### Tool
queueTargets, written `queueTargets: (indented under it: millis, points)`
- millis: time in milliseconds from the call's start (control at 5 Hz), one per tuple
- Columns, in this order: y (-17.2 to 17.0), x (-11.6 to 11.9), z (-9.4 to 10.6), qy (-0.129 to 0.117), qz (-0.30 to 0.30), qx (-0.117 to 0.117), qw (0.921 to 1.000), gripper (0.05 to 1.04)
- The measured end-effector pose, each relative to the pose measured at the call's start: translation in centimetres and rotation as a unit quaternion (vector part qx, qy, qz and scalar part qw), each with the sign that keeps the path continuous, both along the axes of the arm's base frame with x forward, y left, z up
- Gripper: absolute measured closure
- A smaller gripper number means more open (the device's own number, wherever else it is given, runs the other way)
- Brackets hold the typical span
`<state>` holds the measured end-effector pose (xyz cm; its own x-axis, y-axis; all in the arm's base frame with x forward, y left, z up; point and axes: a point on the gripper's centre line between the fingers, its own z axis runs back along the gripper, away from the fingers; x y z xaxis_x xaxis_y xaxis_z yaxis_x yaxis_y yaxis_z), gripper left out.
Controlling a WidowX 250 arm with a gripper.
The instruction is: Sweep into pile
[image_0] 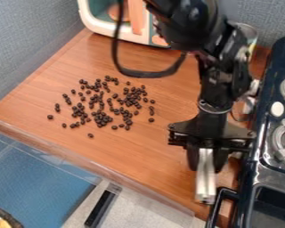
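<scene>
1. One gripper [206, 165], mine, hanging over the right part of the table [139, 160], near the stove.
2. Gripper state: closed on nothing; its two silvery fingertips pressed together. Fingertips point down, lower ends near the table's front edge. Can't tell if they touch the wood.
3. Dark beans [102, 118]: dozens, overlapping, exact count can't be told. Loose scatter on the table, left of my gripper and well apart from it. Denser clumps mid-scatter, looser around the rim.
4. Stray beans at the rim: one at far left, one toward the front edge, a few on the right side.
5. One black stove [259, 153], right side. Two burner rings in view, one pale oval knob [277, 109], one black handle [225, 192] just beside my fingertips.
6. One white-and-teal box [97, 27] at the table's back edge, orange-brown pieces in its front.
7. One can or jar [250, 32] partly behind my arm; markings too small to read.
8. One black cable [146, 74] looping from my arm, above the table.
9. Below the front edge: blue surface [41, 173], one dark bar [101, 207].
</scene>
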<state>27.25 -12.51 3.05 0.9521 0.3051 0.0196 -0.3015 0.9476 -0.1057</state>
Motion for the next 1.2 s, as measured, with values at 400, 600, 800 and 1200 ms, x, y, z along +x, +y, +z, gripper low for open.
queueTargets:
  millis: [400, 600, 800, 1200]
  points:
    - [3.8, 0.3, 5.0, -0.031, 0.167, -0.073, 0.9827, 0.708]
    - [7.1, -0.4, 5.2, -0.04, 0.273, -0.089, 0.957, 0.708]
    - [9.7, -2.0, 4.9, -0.036, 0.356, -0.101, 0.9283, 0.708]
    - [13.9, -4.8, 2.8, -0.015, 0.498, -0.113, 0.8598, 0.708]
